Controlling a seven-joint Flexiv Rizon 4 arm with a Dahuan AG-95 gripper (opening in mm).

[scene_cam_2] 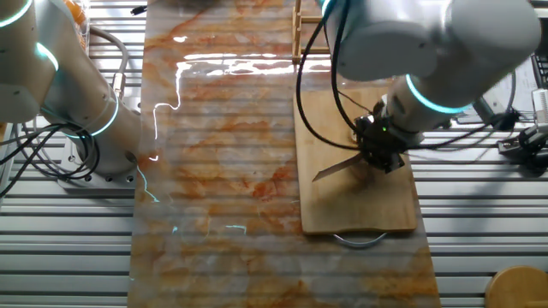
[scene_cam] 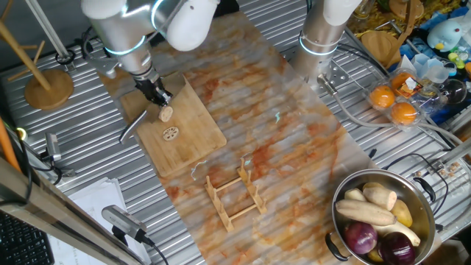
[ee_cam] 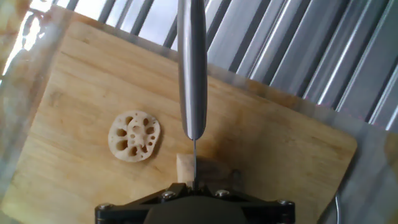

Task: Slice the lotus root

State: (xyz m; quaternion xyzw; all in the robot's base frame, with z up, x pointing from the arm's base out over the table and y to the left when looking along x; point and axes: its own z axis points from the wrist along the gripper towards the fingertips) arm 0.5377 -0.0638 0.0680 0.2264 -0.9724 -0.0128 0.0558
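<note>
Gripper (scene_cam: 156, 93) clamps the knife (ee_cam: 191, 68), blade over the lotus root (scene_cam: 165, 113); cut slice (ee_cam: 134, 135) at nine o'clock.

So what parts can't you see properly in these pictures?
- The gripper's fingers: mostly hidden by the robot wrist in one fixed view and cut off at the bottom edge of the hand view, so the grip on the knife cannot be seen properly there.
- The lotus root chunk: mostly behind the blade and gripper in the hand view; hidden by the gripper in that same fixed view.
- The cut slice: too small in one fixed view to count its holes.
</note>
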